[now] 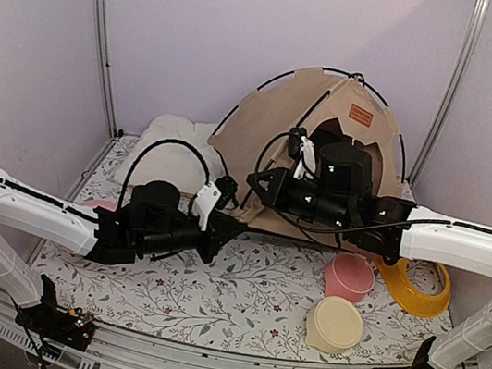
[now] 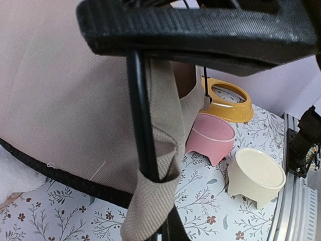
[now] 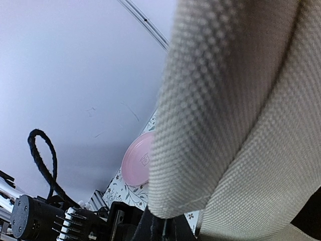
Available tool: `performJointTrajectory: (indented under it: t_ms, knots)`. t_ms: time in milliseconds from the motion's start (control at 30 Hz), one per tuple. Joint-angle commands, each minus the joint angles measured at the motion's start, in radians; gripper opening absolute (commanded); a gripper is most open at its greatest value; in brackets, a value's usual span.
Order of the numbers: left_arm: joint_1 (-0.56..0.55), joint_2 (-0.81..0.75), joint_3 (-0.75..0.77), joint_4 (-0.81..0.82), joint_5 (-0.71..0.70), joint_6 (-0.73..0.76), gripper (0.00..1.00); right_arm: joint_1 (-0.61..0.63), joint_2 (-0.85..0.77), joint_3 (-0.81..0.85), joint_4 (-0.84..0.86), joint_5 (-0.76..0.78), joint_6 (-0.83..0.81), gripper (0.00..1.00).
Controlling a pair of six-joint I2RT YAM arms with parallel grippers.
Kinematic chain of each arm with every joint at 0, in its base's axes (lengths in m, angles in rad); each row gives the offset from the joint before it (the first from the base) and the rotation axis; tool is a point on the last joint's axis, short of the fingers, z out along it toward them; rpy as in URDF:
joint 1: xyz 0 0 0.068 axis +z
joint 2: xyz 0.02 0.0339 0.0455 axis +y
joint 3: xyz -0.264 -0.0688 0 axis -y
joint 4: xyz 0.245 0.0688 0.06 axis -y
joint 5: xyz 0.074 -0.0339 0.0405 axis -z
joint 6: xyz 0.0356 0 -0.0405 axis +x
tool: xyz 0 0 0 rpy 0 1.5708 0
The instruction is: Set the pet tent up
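Observation:
The pet tent (image 1: 283, 125) stands half-raised at the back, tan fabric with thin black poles and a brown label (image 1: 360, 114). My left gripper (image 1: 228, 225) is at its front lower edge. In the left wrist view a black pole (image 2: 143, 125) runs down through a tan webbing loop (image 2: 155, 201), and the left gripper (image 2: 171, 226) is shut at the loop's base on pole and strap. My right gripper (image 1: 260, 187) is at the tent's left front. In the right wrist view tan webbing (image 3: 241, 100) fills the right half of the frame, and the right gripper (image 3: 168, 227) is shut on it.
On the floral mat (image 1: 238, 296) at the right stand a pink bowl (image 1: 348, 276), a cream bowl (image 1: 336, 325) and a yellow ring-shaped dish (image 1: 417, 287). A cream cushion (image 1: 170, 159) lies left of the tent. A pink disc (image 3: 138, 160) lies by the left arm.

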Motion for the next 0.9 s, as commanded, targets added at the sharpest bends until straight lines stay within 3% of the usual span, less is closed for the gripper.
performJointTrajectory:
  t_ms: [0,300,600,867]
  knots:
    - [-0.040,-0.039,0.029,0.107,0.043,-0.004,0.00,0.012,0.035,-0.004,-0.016,0.000,-0.006,0.00]
    - [-0.037,-0.082,0.013,0.078,0.090,0.018,0.01,0.012,0.027,-0.042,-0.047,0.034,-0.007,0.00]
    - [-0.038,-0.116,-0.053,0.034,0.063,-0.022,0.27,0.030,0.048,-0.053,-0.054,0.015,-0.006,0.00]
    - [-0.034,-0.286,-0.140,-0.061,-0.005,-0.046,0.27,0.040,0.066,-0.040,-0.064,0.014,-0.019,0.00]
